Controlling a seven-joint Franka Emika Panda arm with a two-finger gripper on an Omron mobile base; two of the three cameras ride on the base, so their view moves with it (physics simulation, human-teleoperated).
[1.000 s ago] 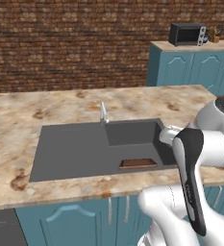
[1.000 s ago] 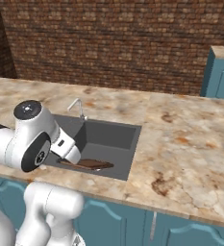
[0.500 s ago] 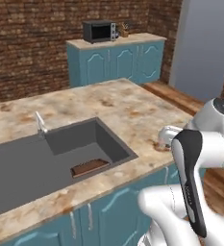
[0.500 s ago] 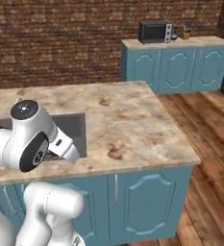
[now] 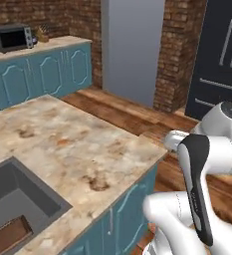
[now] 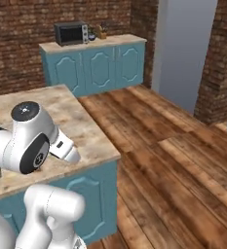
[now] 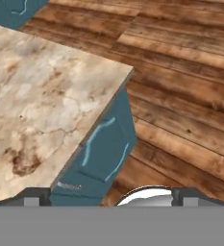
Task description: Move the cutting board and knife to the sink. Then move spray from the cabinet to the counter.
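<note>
The dark brown cutting board (image 5: 8, 235) lies inside the grey sink (image 5: 25, 196), at the lower left of the left base view. Around the sink spreads the beige mottled counter (image 5: 72, 144), whose corner also appears in the right base view (image 6: 71, 121) and the hand view (image 7: 41, 96). My gripper (image 7: 112, 197) hangs over that counter corner and the wooden floor. Its jaws stand wide apart and hold nothing, with one dark fingertip (image 7: 35, 196) at each side. The knife, the spray and the cabinet are out of view.
A black microwave (image 5: 10, 37) sits on a far run of teal base units (image 6: 100, 65). Wooden floor (image 6: 173, 146) stretches past the counter's end. A grey wall panel (image 5: 132, 45) and a dark fridge (image 5: 222, 60) stand beyond it.
The whole picture has swung: the base has turned right, so the sink slid to the left edge and the open floor came into view. The gripper stays open.
</note>
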